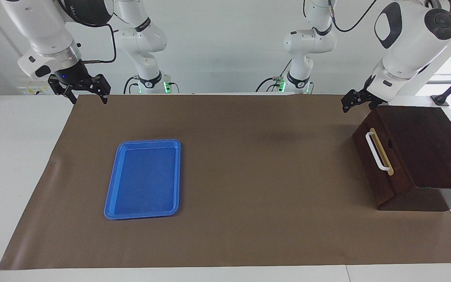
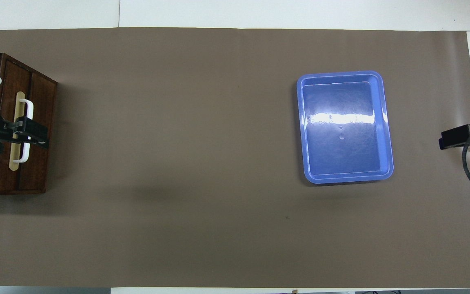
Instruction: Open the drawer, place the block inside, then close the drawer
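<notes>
The drawer is shut in its dark brown box at the left arm's end of the table, its white bar handle facing the table's middle. It also shows in the overhead view. My left gripper hangs in the air by the box's corner nearest the robots; from overhead it lies over the handle. My right gripper is open and empty, raised over the mat's edge at the right arm's end, and shows in the overhead view. The yellow block is out of view.
An empty flat blue tray lies on the brown mat toward the right arm's end, also in the overhead view. White table shows around the mat.
</notes>
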Tool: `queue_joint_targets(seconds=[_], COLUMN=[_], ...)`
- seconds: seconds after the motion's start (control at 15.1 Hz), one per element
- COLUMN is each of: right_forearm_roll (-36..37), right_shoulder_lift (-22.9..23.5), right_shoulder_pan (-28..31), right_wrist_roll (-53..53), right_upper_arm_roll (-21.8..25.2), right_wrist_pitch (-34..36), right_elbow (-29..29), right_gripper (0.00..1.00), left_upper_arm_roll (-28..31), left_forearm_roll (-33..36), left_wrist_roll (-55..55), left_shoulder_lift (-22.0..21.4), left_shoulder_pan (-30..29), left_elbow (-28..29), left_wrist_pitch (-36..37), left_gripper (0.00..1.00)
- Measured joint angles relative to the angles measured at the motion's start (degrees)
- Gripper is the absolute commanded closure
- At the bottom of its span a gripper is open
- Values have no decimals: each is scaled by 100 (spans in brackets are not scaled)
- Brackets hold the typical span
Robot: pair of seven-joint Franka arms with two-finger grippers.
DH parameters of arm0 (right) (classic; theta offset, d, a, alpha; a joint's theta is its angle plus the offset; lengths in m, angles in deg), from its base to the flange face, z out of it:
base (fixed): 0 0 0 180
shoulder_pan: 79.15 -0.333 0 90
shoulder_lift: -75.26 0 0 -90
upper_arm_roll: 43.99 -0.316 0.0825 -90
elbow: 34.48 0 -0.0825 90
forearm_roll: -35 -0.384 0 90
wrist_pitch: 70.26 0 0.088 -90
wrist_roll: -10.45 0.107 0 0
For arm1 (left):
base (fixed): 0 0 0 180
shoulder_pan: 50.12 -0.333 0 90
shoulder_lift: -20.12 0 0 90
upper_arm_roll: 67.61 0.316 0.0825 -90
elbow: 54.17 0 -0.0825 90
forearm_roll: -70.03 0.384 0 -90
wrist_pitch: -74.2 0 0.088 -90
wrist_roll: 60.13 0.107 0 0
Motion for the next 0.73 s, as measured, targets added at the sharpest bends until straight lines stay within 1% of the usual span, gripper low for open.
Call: queue_joint_targets(seconds=[0.73], right_forearm_roll=[0], right_shoulder_lift=[0], right_shoulder_pan=[10], right_wrist_roll=[0], right_upper_arm_roll=[-6], right_wrist_pitch=[2], right_elbow=[0], right_gripper=[0], left_upper_arm_roll=[3], left_forearm_roll=[46], left_wrist_roll=[269], left_shoulder_lift=[0], left_shoulder_pan=[7], left_elbow=[-148], left_wrist_pitch=[33], left_gripper=[0])
